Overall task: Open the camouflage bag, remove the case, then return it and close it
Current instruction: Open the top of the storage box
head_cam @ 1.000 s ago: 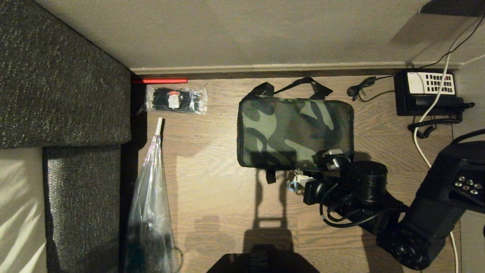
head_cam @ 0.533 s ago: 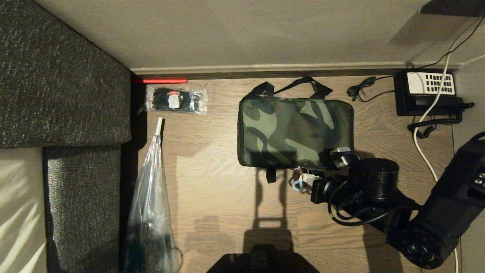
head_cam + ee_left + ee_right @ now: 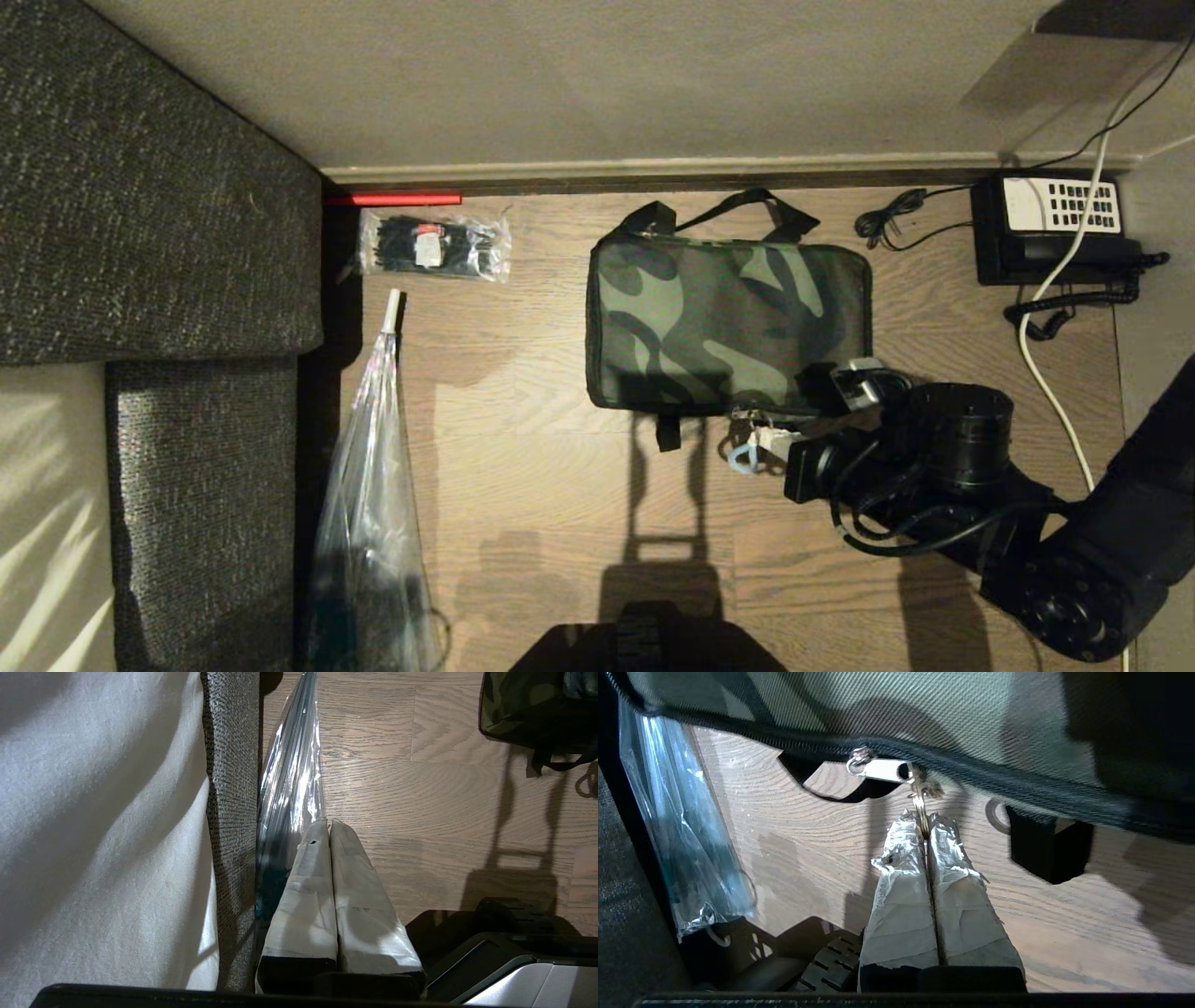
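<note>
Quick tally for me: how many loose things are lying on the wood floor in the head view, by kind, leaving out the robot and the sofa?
Bags: 1, the camouflage bag
Telephones: 1, the black telephone
Clear packets: 2, the packet of black cable ties and the long clear plastic sleeve
Red sticks: 1, the red strip by the baseboard
Total: 5

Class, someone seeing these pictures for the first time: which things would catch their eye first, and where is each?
The camouflage bag lies zipped on the wooden floor near the wall. At its near right corner the right tool is shut on the zipper's ring. A black telephone sits in the far right corner.
</note>
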Motion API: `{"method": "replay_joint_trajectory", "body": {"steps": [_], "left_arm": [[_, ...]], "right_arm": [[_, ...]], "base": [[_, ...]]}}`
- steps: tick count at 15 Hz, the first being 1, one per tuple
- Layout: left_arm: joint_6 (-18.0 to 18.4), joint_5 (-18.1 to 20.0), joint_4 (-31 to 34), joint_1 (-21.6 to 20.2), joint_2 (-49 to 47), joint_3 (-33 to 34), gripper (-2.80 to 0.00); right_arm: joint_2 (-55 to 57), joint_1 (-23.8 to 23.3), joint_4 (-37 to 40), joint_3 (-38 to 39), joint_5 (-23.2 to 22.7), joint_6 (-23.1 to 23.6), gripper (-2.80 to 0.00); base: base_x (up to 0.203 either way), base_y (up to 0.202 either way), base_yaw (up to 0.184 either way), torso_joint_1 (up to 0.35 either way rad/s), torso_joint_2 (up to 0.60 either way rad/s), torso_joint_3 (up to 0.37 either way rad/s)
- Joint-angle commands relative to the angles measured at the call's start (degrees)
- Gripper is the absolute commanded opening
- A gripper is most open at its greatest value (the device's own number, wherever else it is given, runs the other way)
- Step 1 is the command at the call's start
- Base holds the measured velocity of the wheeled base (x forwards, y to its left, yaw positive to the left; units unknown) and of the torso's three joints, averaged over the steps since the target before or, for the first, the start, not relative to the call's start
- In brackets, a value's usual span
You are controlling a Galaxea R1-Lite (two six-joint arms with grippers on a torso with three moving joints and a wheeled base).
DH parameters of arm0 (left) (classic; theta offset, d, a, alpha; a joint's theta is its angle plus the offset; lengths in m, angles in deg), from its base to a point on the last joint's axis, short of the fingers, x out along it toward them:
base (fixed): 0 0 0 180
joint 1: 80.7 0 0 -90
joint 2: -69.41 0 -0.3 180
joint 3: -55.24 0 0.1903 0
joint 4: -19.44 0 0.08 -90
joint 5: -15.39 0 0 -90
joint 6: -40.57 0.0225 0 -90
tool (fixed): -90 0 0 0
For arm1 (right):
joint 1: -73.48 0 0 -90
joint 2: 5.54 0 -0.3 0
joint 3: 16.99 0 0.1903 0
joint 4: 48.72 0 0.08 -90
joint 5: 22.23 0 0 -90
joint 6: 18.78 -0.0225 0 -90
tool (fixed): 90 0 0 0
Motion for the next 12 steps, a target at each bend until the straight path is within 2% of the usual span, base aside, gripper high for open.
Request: {"method": "replay_joint_trajectory", "body": {"steps": [1, 3, 8, 12], "left_arm": [[0.0, 0.0, 0.0, 0.0, 0.0, 0.0, -2.8], [0.0, 0.0, 0.0, 0.0, 0.0, 0.0, -2.8], [0.0, 0.0, 0.0, 0.0, 0.0, 0.0, -2.8], [0.0, 0.0, 0.0, 0.0, 0.0, 0.0, -2.8]], "right_arm": [[-1.5, -1.7, 0.2, 0.4, -0.5, 0.9, -2.8], [-2.6, -3.2, 2.5, 0.8, -1.7, 2.4, -2.8], [-5.0, -4.5, 3.1, 1.0, -2.1, 2.3, -2.8], [-7.1, -6.1, 6.1, 1.6, -4.2, 3.0, -2.8]], "base": [[0.0, 0.0, 0.0, 0.0, 0.0, 0.0], [0.0, 0.0, 0.0, 0.0, 0.0, 0.0], [0.0, 0.0, 0.0, 0.0, 0.0, 0.0], [0.0, 0.0, 0.0, 0.0, 0.0, 0.0]]}}
